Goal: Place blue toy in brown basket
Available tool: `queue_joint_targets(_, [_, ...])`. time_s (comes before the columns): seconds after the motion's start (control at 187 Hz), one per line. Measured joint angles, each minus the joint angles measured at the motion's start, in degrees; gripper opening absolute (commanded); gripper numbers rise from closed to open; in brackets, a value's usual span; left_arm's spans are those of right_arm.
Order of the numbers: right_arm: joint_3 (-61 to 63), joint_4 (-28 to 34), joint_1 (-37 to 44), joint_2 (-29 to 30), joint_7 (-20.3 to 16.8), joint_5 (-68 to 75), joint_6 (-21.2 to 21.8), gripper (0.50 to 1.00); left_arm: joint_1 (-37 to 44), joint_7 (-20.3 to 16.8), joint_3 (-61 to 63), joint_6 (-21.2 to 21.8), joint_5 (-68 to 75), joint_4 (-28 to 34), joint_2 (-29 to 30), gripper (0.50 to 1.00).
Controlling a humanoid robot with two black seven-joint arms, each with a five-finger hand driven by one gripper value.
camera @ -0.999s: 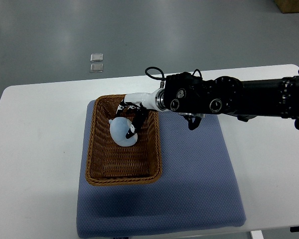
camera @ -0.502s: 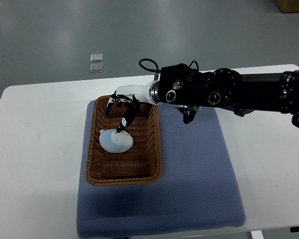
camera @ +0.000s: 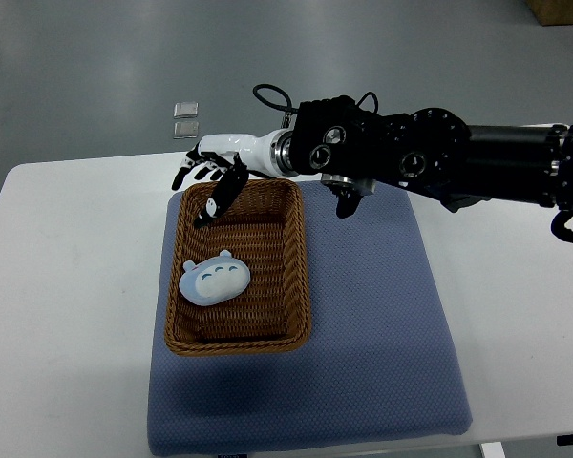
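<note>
The blue toy [camera: 216, 280], a pale blue rounded figure with small ears and a face, lies flat inside the brown wicker basket [camera: 298, 277], near its left wall. My right hand [camera: 202, 183] hovers over the basket's far left corner, fingers spread and holding nothing, well apart from the toy. Its black arm comes in from the right edge. The left arm is out of view.
The basket stands on a blue-grey mat [camera: 382, 324] on a white table [camera: 67, 315]. Two small clear packets [camera: 185, 119] lie on the floor beyond the table's far edge.
The hand let go of the toy, which settled flat in the basket toward the left. The hand has lifted and moved back toward the basket's far left corner, fingers still open.
</note>
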Motion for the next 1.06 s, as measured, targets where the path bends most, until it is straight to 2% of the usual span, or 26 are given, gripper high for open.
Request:
queue_joint_targets(0.16, [9.64,-0.01,-2.83,-6.19,1.61,0.17,-0.18,0.911,0.00,0.00,0.09,0.00,0.00,0.00,0.00,1.000])
queue_joint_targets(0.337, [23.79,-0.04,-10.80,-12.96,3.44,4.41,-0.21,0.911,-0.01,-0.01,0.23,0.00,0.00,0.00,0.00,1.000])
queue_joint_targets(0.502, [35.81,-0.14,-19.74,-16.92,5.57,12.06,-0.21,0.913,0.01,-0.01,0.34,0.00,0.00,0.00,0.00,1.000])
queue_joint_targets(0.823, [62.78,-4.71,-37.01,-15.01,6.21,14.59,0.43,0.913,0.00,0.02,0.35,0.00,0.00,0.00,0.00,1.000])
queue_joint_targets(1.063, [70.31,-9.54,-42.52,-11.81,6.21,14.59,0.53,0.913,0.00,0.04,0.20,0.00,0.00,0.00,0.00,1.000])
